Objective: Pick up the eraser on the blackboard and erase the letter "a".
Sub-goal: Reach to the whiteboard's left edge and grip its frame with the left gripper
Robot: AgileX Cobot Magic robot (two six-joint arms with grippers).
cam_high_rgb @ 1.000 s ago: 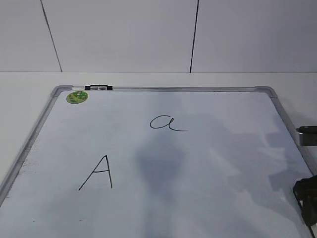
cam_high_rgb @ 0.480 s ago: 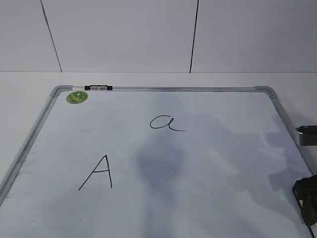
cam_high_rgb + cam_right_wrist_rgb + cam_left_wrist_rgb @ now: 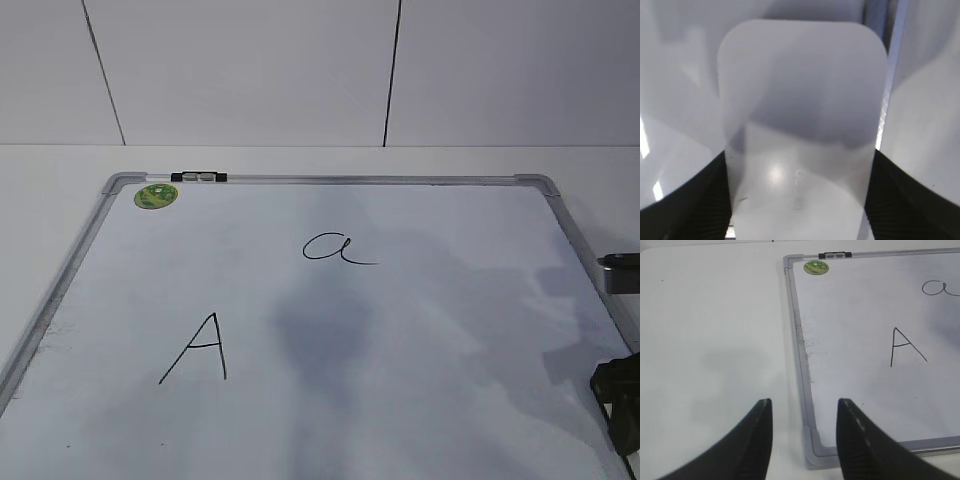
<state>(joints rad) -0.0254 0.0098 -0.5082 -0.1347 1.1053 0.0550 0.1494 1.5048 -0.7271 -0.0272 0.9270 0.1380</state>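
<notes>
The white, round-cornered eraser (image 3: 800,130) fills the right wrist view between the right pincer's (image 3: 800,200) fingers, contact unclear, near the tabletop's (image 3: 50,165) right edge, over the board (image 3: 450,300) bearing the "a" (image 3: 338,248); the left pincer (image 3: 802,440) gapes empty

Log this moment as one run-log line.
right gripper: straddling eraser, grip unconfirmed | left gripper: open, off-board | letter "a": intact | blackboard: flat
</notes>
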